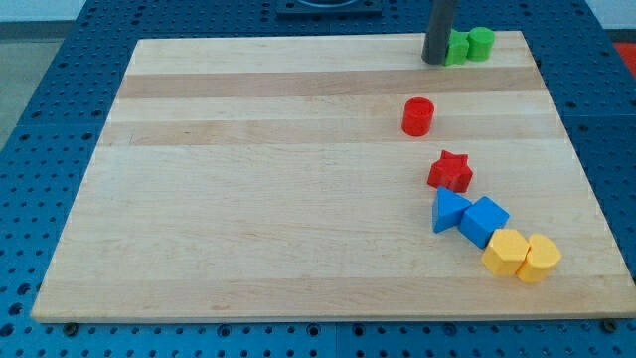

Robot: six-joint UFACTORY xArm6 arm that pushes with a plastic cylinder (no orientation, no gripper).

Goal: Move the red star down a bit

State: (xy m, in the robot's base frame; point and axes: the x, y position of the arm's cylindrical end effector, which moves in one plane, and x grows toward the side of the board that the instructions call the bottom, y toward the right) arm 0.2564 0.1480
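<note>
The red star lies on the wooden board at the view's right, just above the blue blocks. My tip is at the board's top edge, well above the star, touching the left side of a green block. A red cylinder sits between the tip and the star.
A second green block sits right of the first. Two blue blocks lie just below the star. Two yellow blocks lie lower right. The wooden board rests on a blue perforated table.
</note>
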